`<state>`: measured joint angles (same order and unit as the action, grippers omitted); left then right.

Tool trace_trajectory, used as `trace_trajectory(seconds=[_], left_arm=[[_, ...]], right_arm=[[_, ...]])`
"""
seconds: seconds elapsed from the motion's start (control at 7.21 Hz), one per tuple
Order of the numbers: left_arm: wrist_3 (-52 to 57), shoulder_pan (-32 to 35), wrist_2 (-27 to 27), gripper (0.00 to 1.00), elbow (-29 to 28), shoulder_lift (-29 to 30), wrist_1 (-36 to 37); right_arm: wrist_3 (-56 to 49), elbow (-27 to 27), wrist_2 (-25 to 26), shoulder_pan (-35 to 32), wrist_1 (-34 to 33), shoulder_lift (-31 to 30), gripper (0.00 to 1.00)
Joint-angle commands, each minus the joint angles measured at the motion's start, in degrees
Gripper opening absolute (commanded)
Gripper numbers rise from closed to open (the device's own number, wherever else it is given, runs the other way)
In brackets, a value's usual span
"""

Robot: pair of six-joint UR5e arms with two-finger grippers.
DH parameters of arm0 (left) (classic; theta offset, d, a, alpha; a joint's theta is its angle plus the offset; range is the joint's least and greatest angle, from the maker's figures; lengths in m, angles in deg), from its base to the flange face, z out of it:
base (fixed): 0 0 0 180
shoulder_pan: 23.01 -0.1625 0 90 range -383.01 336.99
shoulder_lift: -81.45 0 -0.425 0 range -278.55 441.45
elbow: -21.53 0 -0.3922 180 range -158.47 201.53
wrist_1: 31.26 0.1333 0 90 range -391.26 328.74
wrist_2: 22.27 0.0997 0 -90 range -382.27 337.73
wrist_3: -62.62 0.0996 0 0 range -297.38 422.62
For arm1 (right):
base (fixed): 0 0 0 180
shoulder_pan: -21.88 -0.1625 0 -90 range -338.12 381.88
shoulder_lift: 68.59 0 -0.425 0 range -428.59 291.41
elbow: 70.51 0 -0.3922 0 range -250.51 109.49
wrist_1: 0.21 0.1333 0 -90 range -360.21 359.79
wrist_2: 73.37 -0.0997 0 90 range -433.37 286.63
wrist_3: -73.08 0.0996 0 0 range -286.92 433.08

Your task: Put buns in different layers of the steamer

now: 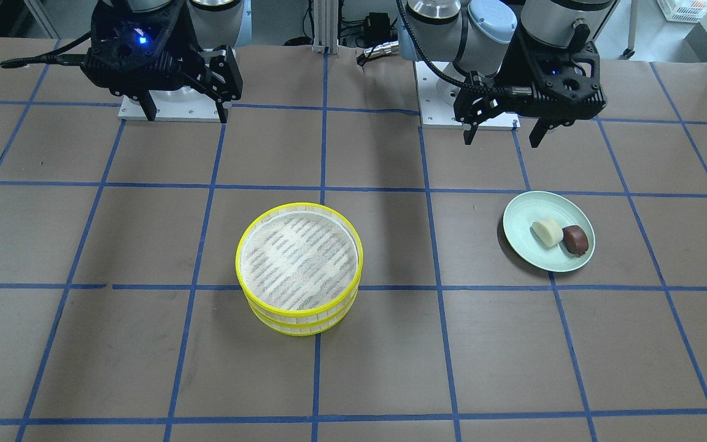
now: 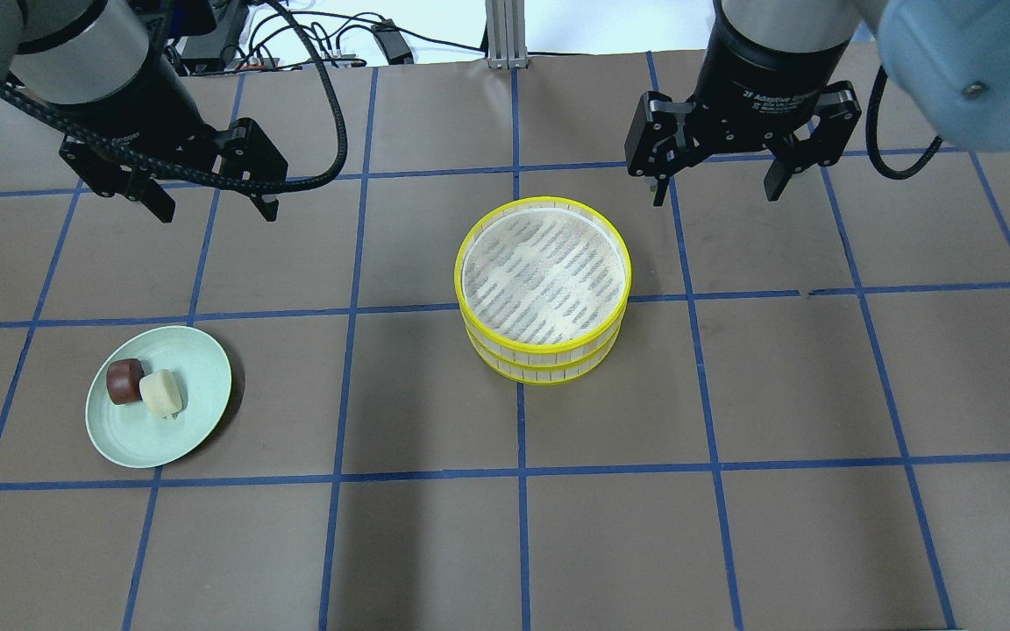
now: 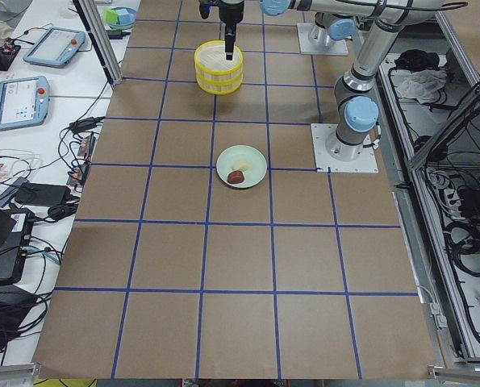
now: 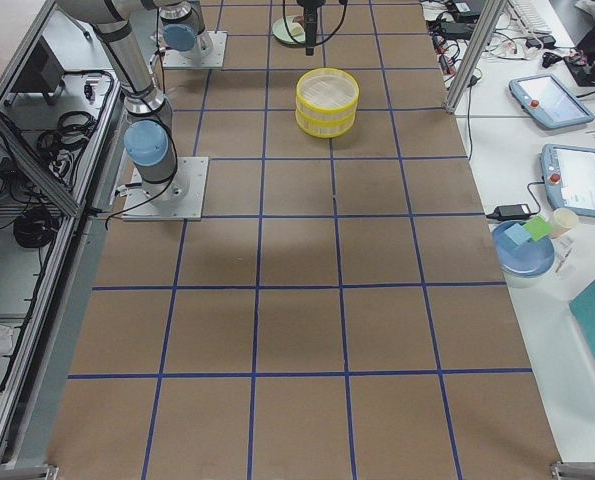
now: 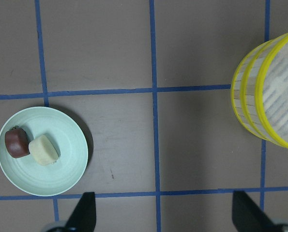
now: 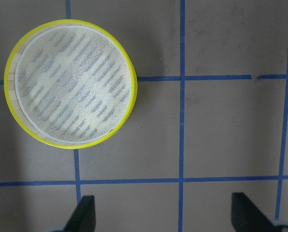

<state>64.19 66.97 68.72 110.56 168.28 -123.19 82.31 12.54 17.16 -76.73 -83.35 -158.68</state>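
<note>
Two steamer trays with yellow rims stand stacked in the table's middle; the stack also shows in the front view and the right wrist view. The top tray holds nothing. A cream-white bun and a dark reddish-brown bun lie side by side on a pale green plate. My left gripper is open, high above the table behind the plate. My right gripper is open, high behind and to the right of the trays.
The brown table cover carries a blue tape grid. The arm bases stand at the robot's edge of the table. Tablets and cables lie on a bench along the table's edge opposite the arm bases.
</note>
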Motion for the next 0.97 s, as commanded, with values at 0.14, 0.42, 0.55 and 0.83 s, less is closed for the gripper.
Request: trace_trajectory(seconds=[0.14, 0.42, 0.55, 0.83], left_arm=[[0.1, -0.6, -0.1, 1.00, 0.0, 0.3, 0.3], [0.1, -2.1, 0.2, 1.00, 0.1, -0.1, -0.3], [0.1, -2.2, 2.6, 1.00, 0.4, 0.2, -0.2], [0.1, -2.1, 4.3, 1.00, 0.4, 0.3, 0.1]], right_arm=[[0.0, 0.0, 0.0, 0.0, 0.0, 0.0, 1.00], [0.1, 0.1, 0.0, 0.0, 0.1, 0.0, 1.00], [0.2, 0.6, -0.1, -0.1, -0.1, 0.1, 1.00], [0.7, 5.7, -1.0, -0.5, -5.1, 0.8, 1.00]])
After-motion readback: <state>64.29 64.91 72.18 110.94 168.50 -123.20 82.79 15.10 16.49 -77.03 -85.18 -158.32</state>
